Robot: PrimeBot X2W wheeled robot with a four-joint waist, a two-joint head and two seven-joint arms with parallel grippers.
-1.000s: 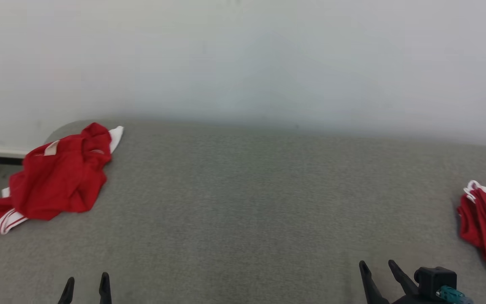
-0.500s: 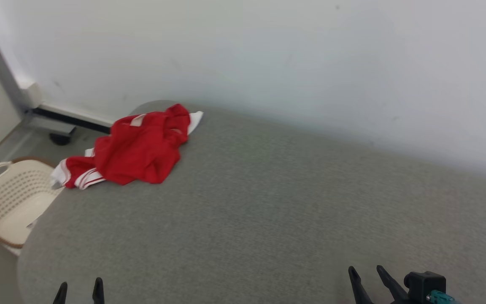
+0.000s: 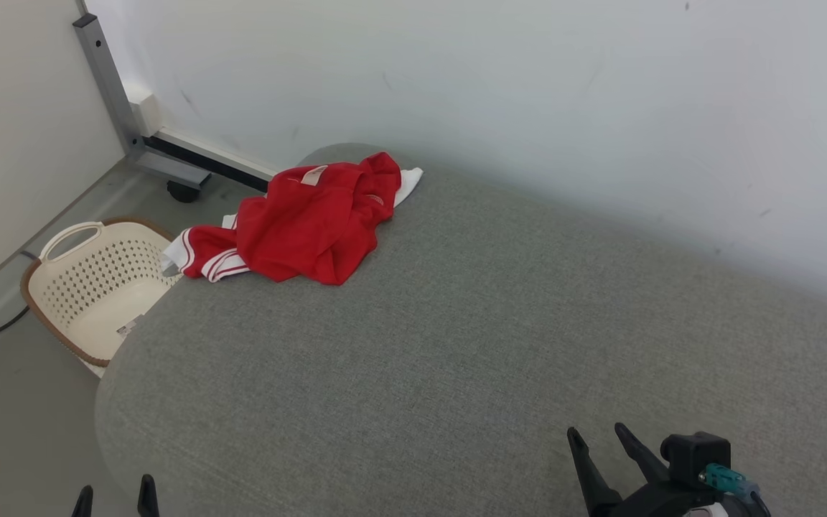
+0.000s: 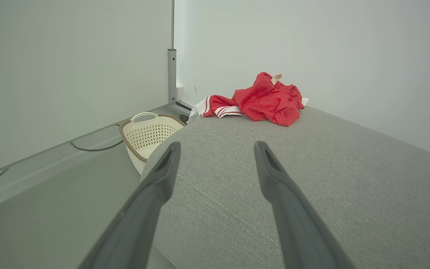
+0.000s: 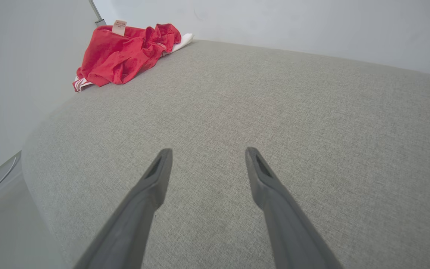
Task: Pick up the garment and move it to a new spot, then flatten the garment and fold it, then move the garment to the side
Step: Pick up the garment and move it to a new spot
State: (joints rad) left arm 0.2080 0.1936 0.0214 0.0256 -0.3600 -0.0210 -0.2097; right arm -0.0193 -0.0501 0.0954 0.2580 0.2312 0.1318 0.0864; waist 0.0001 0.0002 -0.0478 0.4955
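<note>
Floor on the left holds a cream perforated plastic basket with a brown rim [image 3: 108, 269], set close against the rounded end of the grey fabric-covered surface [image 3: 456, 345]. Nearer to me, the left hand [image 3: 115, 487] hangs at the surface's near left corner, its two dark fingers spread apart with nothing between them. Further back, the crumpled red garment with white-striped trim [image 3: 306, 222] lies heaped on the far left corner of the surface, close to the wall, one striped cuff reaching the edge nearest the basket and a pale label showing on top. Well apart from it, to the right, the right hand [image 3: 597, 431] hovers over the grey cloth, fingers likewise spread and holding nothing.
</note>
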